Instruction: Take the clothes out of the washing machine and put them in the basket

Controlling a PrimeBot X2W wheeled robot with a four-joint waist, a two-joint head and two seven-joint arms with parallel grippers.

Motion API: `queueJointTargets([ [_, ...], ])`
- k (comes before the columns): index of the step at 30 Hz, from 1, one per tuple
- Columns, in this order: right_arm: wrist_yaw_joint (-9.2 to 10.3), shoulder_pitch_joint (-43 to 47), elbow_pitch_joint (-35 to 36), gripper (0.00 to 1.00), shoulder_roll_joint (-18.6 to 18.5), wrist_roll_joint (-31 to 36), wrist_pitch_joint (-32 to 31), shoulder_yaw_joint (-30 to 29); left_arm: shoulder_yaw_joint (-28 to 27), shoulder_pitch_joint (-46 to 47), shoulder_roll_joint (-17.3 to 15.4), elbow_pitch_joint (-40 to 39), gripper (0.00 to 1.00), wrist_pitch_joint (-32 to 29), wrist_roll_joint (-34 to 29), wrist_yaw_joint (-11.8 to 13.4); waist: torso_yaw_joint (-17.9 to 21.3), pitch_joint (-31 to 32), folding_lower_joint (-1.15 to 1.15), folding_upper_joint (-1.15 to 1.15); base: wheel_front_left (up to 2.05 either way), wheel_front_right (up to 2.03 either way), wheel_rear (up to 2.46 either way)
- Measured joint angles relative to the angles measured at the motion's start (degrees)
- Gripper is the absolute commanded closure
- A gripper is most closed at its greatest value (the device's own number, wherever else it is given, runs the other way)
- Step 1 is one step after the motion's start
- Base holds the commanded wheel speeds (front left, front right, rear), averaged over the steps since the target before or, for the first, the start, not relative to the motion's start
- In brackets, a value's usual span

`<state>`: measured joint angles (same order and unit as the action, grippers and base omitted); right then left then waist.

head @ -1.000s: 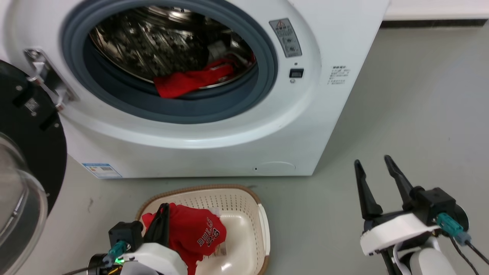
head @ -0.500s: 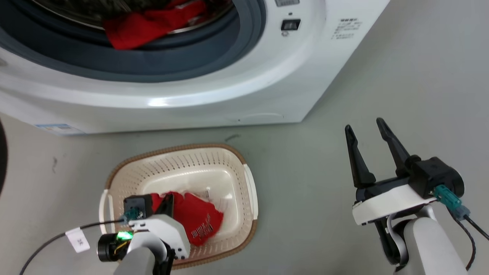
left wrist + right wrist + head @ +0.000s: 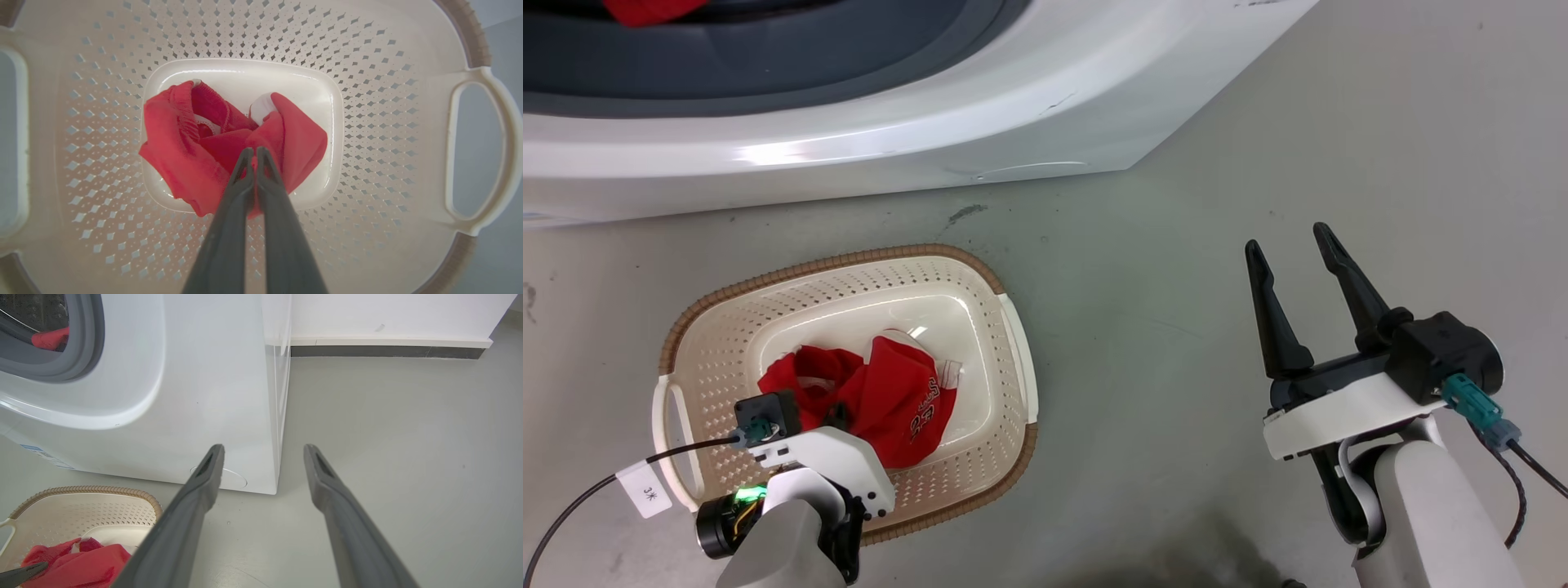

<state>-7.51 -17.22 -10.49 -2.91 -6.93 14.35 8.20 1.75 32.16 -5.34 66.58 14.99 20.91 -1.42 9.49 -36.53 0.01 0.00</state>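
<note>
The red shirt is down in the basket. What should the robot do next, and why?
Probably open the left gripper: it is shut on the jersey, which seems to rest on the basket floor. A second jersey waits in the washer.

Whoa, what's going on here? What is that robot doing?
The robot is unloading laundry. Its left claw is shut on a red jersey, which lies on the bottom of the basket on the floor. The claw has not let go yet. The right claw is open and empty, out over the floor to the side. More red cloth sits in the washer's mouth, waiting to be fetched.
</note>
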Motion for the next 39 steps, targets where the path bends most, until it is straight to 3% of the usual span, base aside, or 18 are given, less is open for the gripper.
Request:
queueJointTargets([
  [2,0.00,-0.2,-0.4,0.00,0.0,0.0,0.1,0.0,-0.4,0.1,-0.1,0.1,0.23,0.0,0.0,0.2,0.3,-0.3,0.00,0.00,0.00,0.00,0.00],
  [3,0.00,-0.3,-0.8,0.00,0.0,0.0,0.2,0.0,-0.5,0.1,0.0,0.2,0.00,0.0,0.0,0.4,0.4,-0.1,0.00,0.00,0.00,0.00,0.00],
  [14,0.00,1.5,-3.5,0.00,0.0,0.7,0.6,-0.8,-0.5,-7.2,1.1,-5.2,0.00,0.0,-2.3,-1.1,-1.3,9.5,-0.01,0.00,0.00,0.00,0.00],
  [18,0.00,4.4,-2.9,0.00,0.0,2.1,0.5,-2.5,-1.0,-13.5,2.1,-12.9,0.00,0.1,-4.3,-1.4,-3.1,16.9,-0.01,0.00,0.00,0.00,0.00],
  [24,0.00,7.3,-0.7,0.00,0.0,3.7,-0.9,-3.9,-1.2,-19.3,2.3,-22.5,0.00,0.1,-6.4,-1.0,-5.2,23.1,-0.02,0.00,0.00,0.00,0.00],
  [39,0.00,13.1,6.3,0.00,0.0,5.4,-5.4,-5.4,1.5,-25.3,2.4,-47.4,0.00,0.1,-7.9,3.2,-8.7,30.2,-0.02,0.00,0.00,0.00,0.00],
])
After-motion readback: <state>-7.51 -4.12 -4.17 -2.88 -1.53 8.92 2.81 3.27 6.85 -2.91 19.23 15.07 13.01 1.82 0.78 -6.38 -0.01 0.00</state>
